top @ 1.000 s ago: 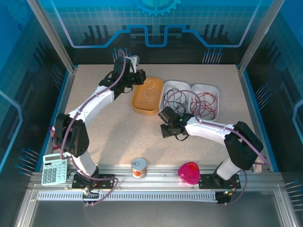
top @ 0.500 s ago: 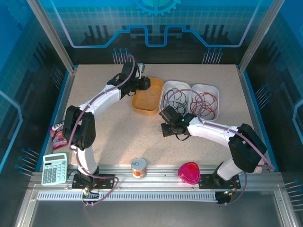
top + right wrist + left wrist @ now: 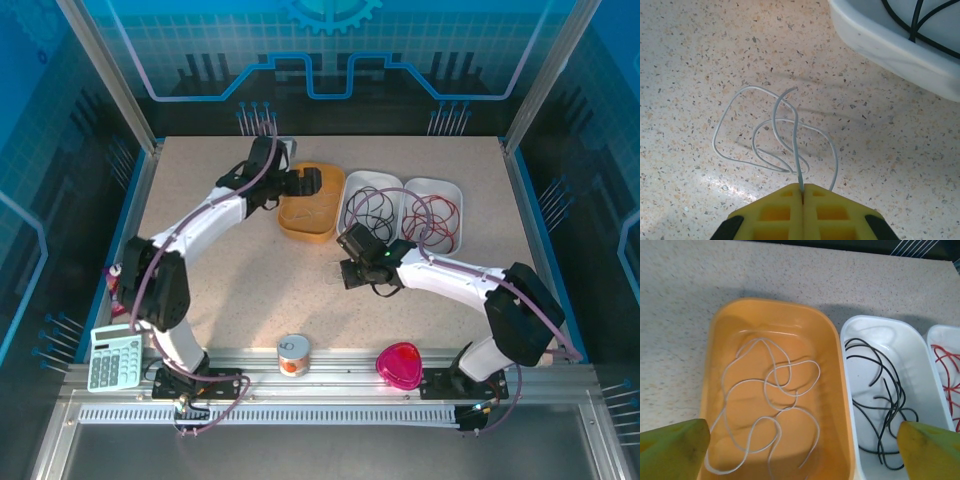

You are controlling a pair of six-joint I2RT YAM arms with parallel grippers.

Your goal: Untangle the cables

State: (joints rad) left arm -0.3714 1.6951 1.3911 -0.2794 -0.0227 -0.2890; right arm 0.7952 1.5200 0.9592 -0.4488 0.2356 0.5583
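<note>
Clenched on one end of a thin pale whitish wire (image 3: 757, 88), the right gripper (image 3: 802, 192) had its yellow fingertips pressed together low over the speckled beige table (image 3: 230, 280), a little right of the middle, and the wire's loose loops lay flat on the surface just ahead of it. In the overhead view this gripper (image 3: 345, 270) sat just short of the trays. Nearer, along the table's near edge, stood a grey pocket calculator (image 3: 114, 357) at the left corner, a small round tin with an orange band (image 3: 293, 354) near the middle, and a pink heart-shaped box (image 3: 400, 364) to its right. Farther back, three trays stood side by side in a row toward the far edge. On the left was a rounded orange plastic tray (image 3: 775, 304) holding a second pale whitish wire (image 3: 782, 409) in open curls. Touching it on the right was a white oblong plastic tray (image 3: 875, 320) with loopy black wires (image 3: 887, 400) in it. Next came a second white tray (image 3: 440, 181) with dark red wires (image 3: 432, 215). Over the orange tray hung the left gripper (image 3: 800, 450), released, its two yellow fingers (image 3: 670, 450) spread wide with nothing between them; from above it (image 3: 312, 182) was at that tray's far end.
</note>
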